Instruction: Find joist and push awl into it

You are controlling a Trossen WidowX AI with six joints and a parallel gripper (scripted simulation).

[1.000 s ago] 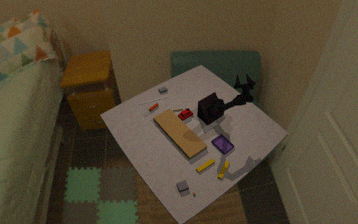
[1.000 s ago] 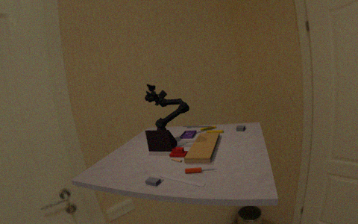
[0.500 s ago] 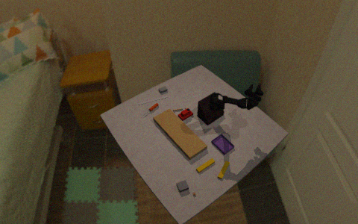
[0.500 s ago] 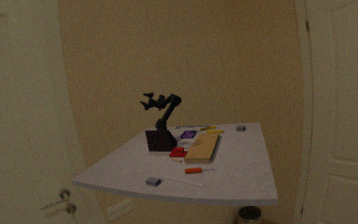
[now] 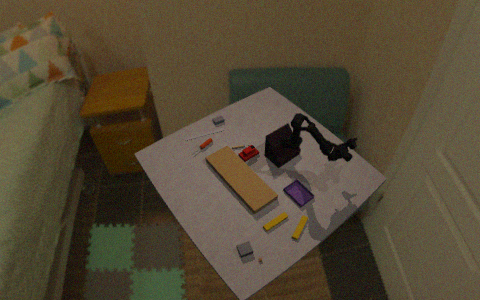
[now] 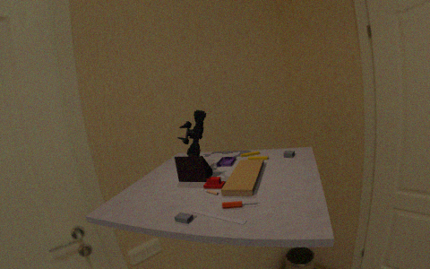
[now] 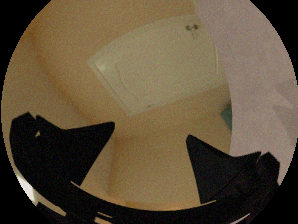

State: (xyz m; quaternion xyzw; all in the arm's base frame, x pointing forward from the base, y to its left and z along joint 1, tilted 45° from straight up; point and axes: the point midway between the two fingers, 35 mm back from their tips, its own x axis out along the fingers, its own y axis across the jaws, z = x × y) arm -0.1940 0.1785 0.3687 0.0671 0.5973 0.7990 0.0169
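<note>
The tan floor panel (image 5: 241, 178) (image 6: 244, 177) lies on the table. The red stud finder (image 5: 248, 153) (image 6: 214, 183) sits on the table beside the panel, toward the arm's base. The awl (image 5: 206, 144) (image 6: 232, 204), with an orange handle and thin shaft, lies flat off the panel's end. The purple tray (image 5: 298, 193) (image 6: 227, 161) looks empty. My gripper (image 5: 353, 150) (image 6: 180, 133) (image 7: 151, 132) is open and empty, raised on the far side of the base from the panel. The joist is hidden, and no hole is visible in the panel.
Two yellow bars (image 5: 275, 221) (image 5: 300, 227) lie near the tray. One grey block (image 5: 218, 120) (image 6: 184, 218) is beyond the awl, another (image 5: 244, 249) (image 6: 289, 154) at the opposite end. A small pencil-like piece (image 5: 238, 147) (image 6: 212, 193) lies by the stud finder. A thin pale strip is near the awl.
</note>
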